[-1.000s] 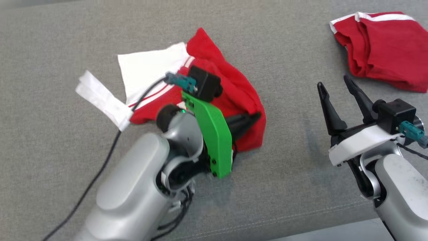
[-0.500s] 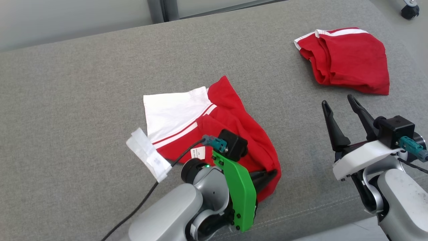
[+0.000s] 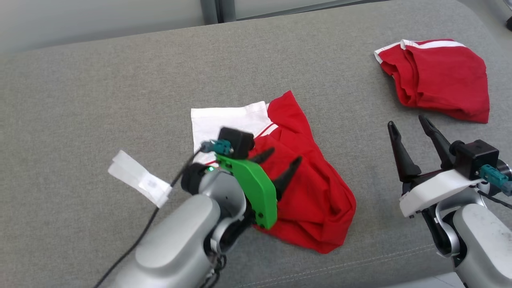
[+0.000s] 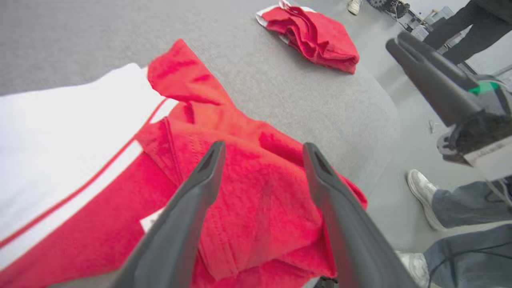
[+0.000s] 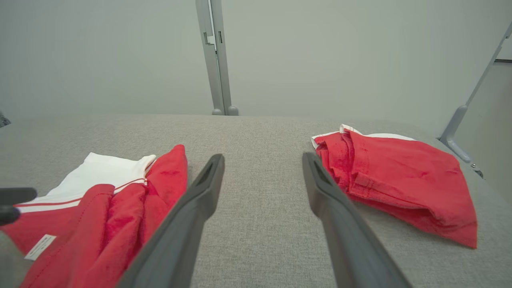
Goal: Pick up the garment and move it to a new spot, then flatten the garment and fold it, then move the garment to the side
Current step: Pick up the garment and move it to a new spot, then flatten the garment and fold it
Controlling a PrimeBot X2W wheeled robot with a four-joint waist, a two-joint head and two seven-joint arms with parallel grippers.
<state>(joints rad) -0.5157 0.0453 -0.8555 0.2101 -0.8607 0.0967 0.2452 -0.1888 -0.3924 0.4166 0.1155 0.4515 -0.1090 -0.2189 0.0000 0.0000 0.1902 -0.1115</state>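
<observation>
The crumpled red-and-white cloth garment (image 3: pixel 320 204) lies mid-way on the grey upholstered bench (image 3: pixel 100 100), with the left gripper (image 3: pixel 286 155) spread open just above. Better to pinch its five-o'clock corner than the bunched middle. The right gripper (image 3: pixel 405 121) is open at three o'clock.

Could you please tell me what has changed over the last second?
The left gripper let go of the garment, opened and stayed above it; the garment lies crumpled on the grey cushion. The right gripper stayed open and idle, and the second red garment stayed put.

Bright even light, soft shadows, slight motion blur, wide-angle stretch at edges
</observation>
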